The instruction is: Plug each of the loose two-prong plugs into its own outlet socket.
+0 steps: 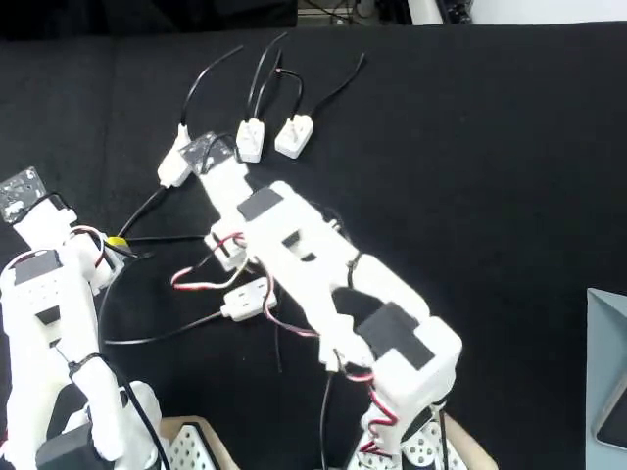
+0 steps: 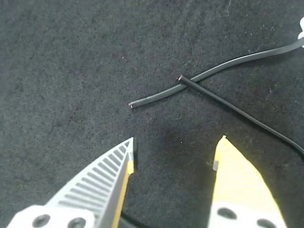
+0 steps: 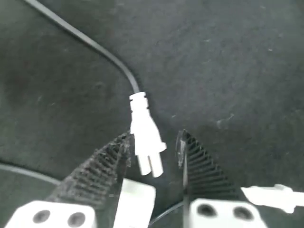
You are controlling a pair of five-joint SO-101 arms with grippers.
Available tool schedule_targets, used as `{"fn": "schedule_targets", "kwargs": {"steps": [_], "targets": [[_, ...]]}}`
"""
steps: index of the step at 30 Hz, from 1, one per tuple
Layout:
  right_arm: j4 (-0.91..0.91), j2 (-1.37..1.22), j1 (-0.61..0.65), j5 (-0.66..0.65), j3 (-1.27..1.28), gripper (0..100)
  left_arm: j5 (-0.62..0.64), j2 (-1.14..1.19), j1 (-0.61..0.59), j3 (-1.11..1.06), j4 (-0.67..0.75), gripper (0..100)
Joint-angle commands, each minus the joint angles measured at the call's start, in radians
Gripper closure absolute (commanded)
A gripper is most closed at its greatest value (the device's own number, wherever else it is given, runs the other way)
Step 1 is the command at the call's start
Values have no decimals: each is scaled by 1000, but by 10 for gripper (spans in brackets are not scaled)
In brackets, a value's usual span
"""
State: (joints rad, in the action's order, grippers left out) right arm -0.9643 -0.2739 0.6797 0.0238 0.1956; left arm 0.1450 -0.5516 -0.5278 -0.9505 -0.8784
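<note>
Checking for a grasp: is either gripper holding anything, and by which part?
Nothing is held. The left gripper is open over cloth; the right gripper is open around the white plug, not clamped.

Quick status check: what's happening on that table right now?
Left fingers open over black cloth. Right fingers open, straddling white plug, not clamped. Loose cables nearby, none blocking.

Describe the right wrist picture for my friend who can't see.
A small white plastic two-prong plug on a thin black cable sits between the open fingers of the right gripper, with black cloth behind it.
</note>
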Motion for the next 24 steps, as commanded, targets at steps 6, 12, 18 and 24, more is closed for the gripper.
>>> {"fn": "schedule_targets", "kwargs": {"steps": [6, 12, 18, 24], "targets": [[6, -70, 17, -6, -61, 838, 2, -23, 13, 5, 15, 730], [-74, -91, 49, 0, -101, 842, 2, -23, 13, 5, 15, 730], [-114, -96, 46, 0, -130, 854, 2, -23, 13, 5, 15, 730], [-87, -94, 49, 0, -145, 978, 2, -23, 13, 5, 15, 730]]}}
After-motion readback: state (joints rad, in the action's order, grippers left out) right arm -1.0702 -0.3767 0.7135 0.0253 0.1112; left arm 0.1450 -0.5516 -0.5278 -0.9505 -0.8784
